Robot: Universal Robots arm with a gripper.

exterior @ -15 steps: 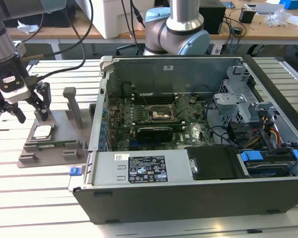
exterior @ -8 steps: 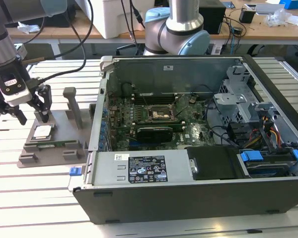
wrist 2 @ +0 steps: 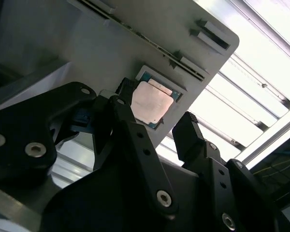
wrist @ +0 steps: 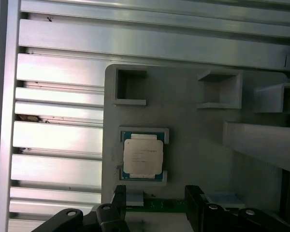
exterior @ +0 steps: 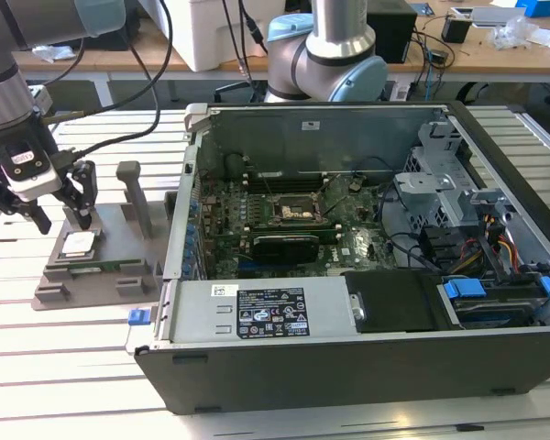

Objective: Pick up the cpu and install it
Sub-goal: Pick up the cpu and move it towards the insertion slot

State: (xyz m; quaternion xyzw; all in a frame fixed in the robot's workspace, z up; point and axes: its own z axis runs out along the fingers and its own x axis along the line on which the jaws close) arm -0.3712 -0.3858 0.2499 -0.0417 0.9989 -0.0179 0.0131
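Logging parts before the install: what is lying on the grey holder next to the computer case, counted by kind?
cpu: 1
memory stick: 1
Total: 2, both on the grey holder

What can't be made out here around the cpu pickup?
- Black square socket with metal frame: exterior view, too small to tell pins or latch state.
- Long thin green memory stick: first wrist view, fingers of the black end effector cover much of it.
- Silvery square cpu in its grey fixture: one pocket corner hidden by a finger in the second wrist view.
- Height of end effector above cpu: no view settles it.
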